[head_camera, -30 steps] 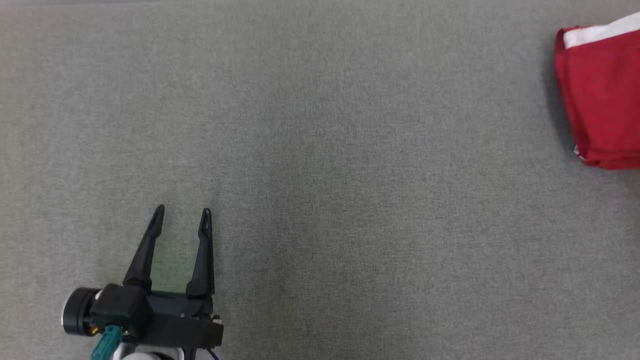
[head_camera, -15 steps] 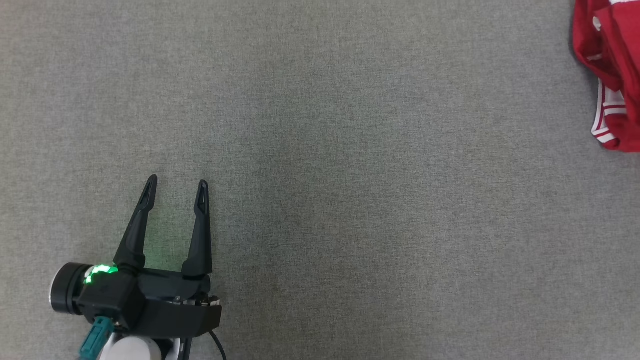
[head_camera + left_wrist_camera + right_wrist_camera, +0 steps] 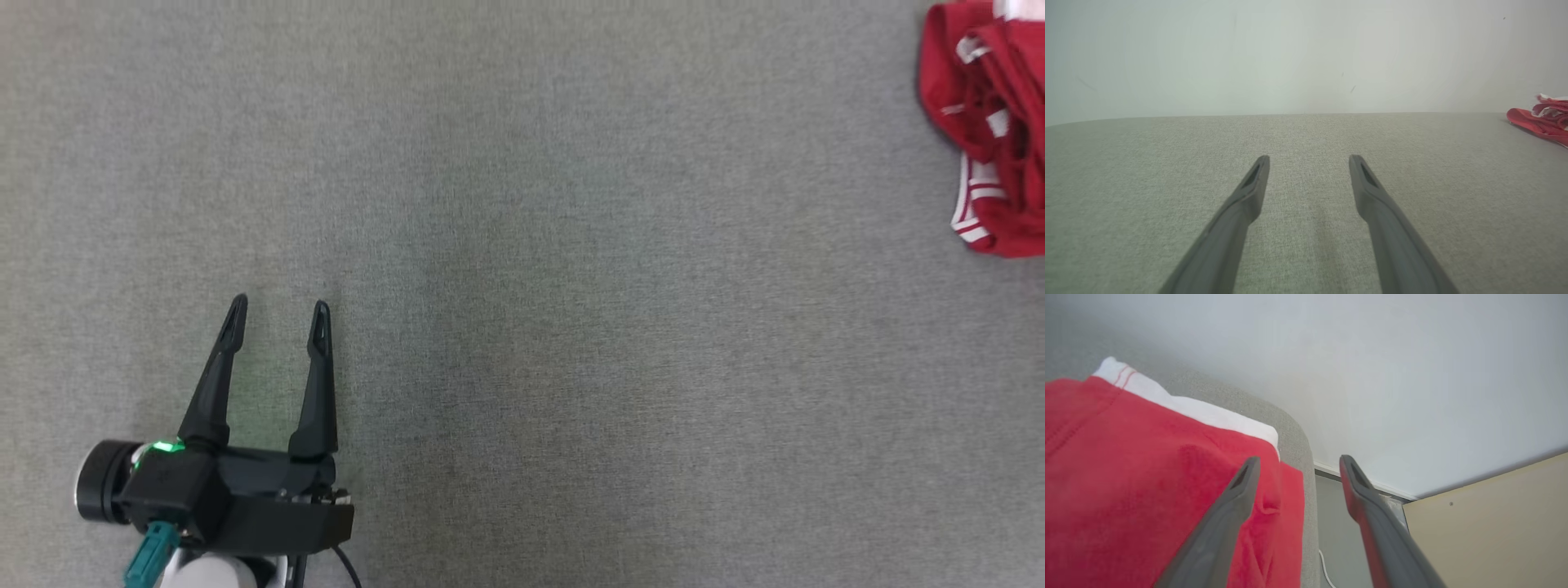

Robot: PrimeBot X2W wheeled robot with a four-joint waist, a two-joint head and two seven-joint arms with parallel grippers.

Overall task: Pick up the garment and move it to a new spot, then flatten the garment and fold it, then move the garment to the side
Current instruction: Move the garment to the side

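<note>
Looking down from the head camera, you have the crumpled red garment with white stripes (image 3: 992, 163) at about 2 o'clock, hard against the right border of the picture and cut off by it. It lies bunched on the flat grey woven fabric surface (image 3: 571, 286), with striped trim showing along its lower left fold.

Your left gripper (image 3: 278, 309) sits at about 8 o'clock in that view, well apart from the garment. Its two long dark fingers point towards 12 o'clock and stand spread, with bare grey cloth between them and nothing held. A small green light glows on its black body.

From the left wrist camera, the left gripper (image 3: 1309, 160) shows the same wide gap over the grey surface (image 3: 1167, 183). The garment (image 3: 1535, 124) is a low red heap at 3 o'clock, far off at the surface's back edge, before a pale plain wall (image 3: 1290, 53).

From the right wrist camera, your right gripper (image 3: 1299, 459) also has its fingers parted, gripping nothing. The garment (image 3: 1147, 477) fills the 9 o'clock half as smooth red cloth with a white band along its top. One finger crosses in front of the red cloth; you cannot tell whether it touches. The cloth ends just beside the surface's rounded edge (image 3: 1290, 428). Beyond it, at 5 o'clock, you see a beige panel (image 3: 1494, 522) and a thin white cable (image 3: 1325, 567).
</note>
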